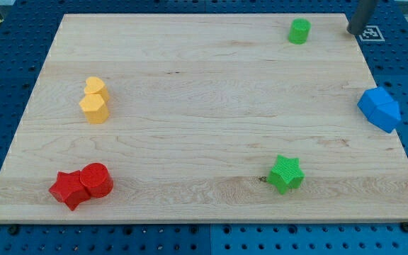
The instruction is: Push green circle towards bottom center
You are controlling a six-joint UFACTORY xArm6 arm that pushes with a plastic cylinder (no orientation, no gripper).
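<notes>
The green circle (299,31) stands near the view's top right on the wooden board (204,85). My tip (351,32) comes down from the top right corner and rests at the board's top right edge, to the right of the green circle and apart from it. A green star (286,173) lies at the lower right of the middle.
A yellow heart (95,86) touches a yellow hexagon (94,108) at the left. A red star (69,189) touches a red circle (97,180) at the bottom left. Two blue blocks (379,108) sit together at the right edge. A blue pegboard surrounds the board.
</notes>
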